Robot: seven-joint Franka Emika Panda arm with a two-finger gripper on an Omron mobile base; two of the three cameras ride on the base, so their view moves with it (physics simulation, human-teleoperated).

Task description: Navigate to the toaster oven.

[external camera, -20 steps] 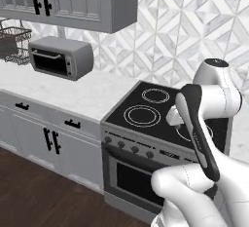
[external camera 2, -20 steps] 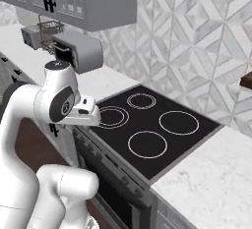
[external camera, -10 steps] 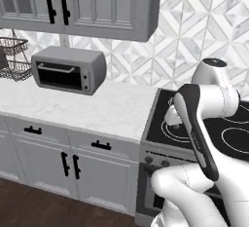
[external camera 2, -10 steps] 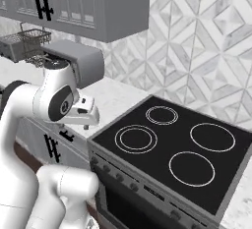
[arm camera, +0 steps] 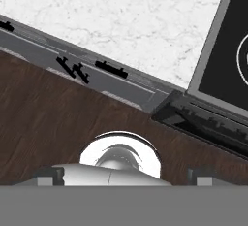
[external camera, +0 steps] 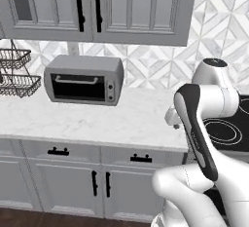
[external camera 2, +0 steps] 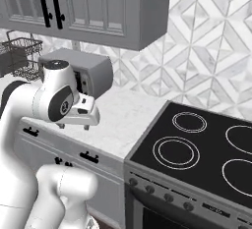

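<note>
Up at ten o'clock in the left base view: the toaster oven (external camera: 83, 80) sits on the marble counter (external camera: 112, 121) against the patterned wall, dark glass door and silver bar handle facing out.

Same oven, right base view: its grey side panel (external camera 2: 96, 75) peeks out at ten o'clock, partly hidden behind the arm's shoulder.

Neighbours: wire basket (external camera: 13, 72) just beside the oven at nine o'clock; grey wall cabinets (external camera: 107, 7) overhead; black range (external camera 2: 206, 152) well apart, out at four o'clock in the right base view.

Gripper: the hand camera looks down on the wood floor (arm camera: 53, 123), the drawer fronts and the counter edge; two small dark tips show at six o'clock, but I cannot tell whether the jaws stand apart or together. Nothing appears held.

Step in hand: closing on the oven. I judge the drive well along, with the oven in view but off to the left of the base.

Next move: probably a further slide to the left, until the door squarely faces the base.
</note>
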